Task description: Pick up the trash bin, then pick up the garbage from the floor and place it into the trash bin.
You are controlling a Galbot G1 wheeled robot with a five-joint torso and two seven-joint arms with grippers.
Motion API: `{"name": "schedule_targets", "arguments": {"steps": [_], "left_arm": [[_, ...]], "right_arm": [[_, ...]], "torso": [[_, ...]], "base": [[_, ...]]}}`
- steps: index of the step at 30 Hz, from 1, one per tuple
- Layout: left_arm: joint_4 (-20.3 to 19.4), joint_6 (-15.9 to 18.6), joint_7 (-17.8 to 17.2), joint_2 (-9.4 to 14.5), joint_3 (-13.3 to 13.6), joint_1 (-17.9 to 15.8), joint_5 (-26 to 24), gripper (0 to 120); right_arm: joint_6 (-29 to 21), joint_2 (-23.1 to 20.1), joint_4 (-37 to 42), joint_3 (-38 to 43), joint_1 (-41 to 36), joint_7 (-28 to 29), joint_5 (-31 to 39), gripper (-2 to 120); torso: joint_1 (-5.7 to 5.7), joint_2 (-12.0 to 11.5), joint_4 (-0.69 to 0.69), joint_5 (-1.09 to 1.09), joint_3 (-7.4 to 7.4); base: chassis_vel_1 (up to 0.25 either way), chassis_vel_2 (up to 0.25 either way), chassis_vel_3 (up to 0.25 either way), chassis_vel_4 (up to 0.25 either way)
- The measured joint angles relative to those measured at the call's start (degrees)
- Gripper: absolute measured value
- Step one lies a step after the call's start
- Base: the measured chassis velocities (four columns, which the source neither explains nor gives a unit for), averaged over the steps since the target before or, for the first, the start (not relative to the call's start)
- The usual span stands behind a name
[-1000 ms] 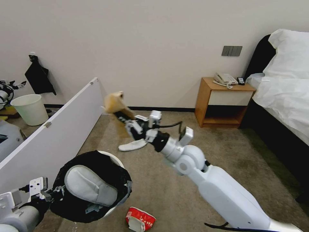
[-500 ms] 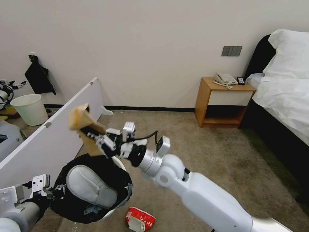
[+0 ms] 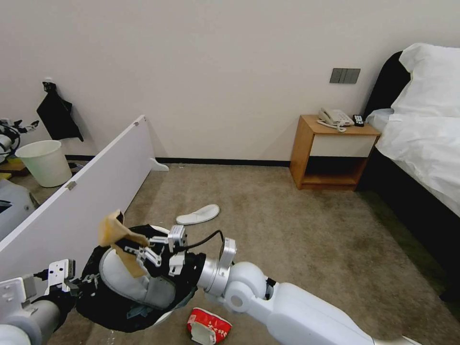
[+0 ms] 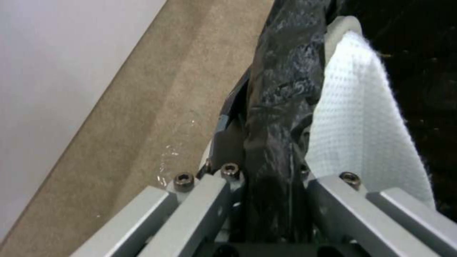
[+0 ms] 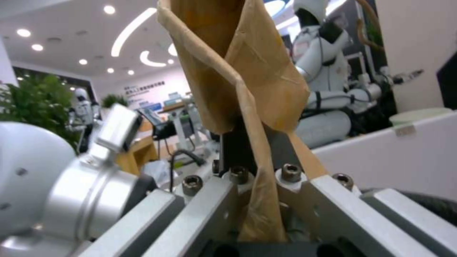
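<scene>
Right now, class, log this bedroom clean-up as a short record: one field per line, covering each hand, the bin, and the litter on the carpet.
Left hand: shut on the trash bin's bagged rim, holding it off the carpet.
Right hand: shut on the brown paper bag, above the bin's mouth.
Trash bin: black liner; one white slipper inside.
Litter on carpet: second slipper lying farther off; red wrapper beside the bin.
Plain bucket: unlined, behind the white panel.
</scene>
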Motion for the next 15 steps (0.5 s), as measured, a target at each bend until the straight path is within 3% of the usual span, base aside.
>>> {"name": "schedule_targets", "arguments": {"steps": [8, 10, 15], "left_arm": [[-0.29, 0.00, 0.06, -0.14, -0.07, 0.18, -0.02, 3], [-0.39, 0.00, 0.08, -0.15, -0.21, 0.30, -0.18, 3], [-0.59, 0.00, 0.09, -0.08, -0.26, 0.48, -0.32, 3]], "right_arm": [[-0.02, 0.12, -1.32, -1.05, -0.63, 2.44, -2.53, 5], [-0.04, -0.06, -2.23, -1.44, -1.14, 3.89, -4.52, 19], [-0.09, -0.17, -3.15, -1.44, -1.61, 4.69, -5.80, 34]], "torso": [[0.00, 0.01, 0.00, 0.00, 0.00], [0.00, 0.01, 0.00, 0.00, -0.01], [0.00, 0.01, 0.00, 0.01, 0.00]], "base": [[0.000, 0.000, 0.000, 0.000], [0.000, 0.000, 0.000, 0.000], [0.000, 0.000, 0.000, 0.000]]}}
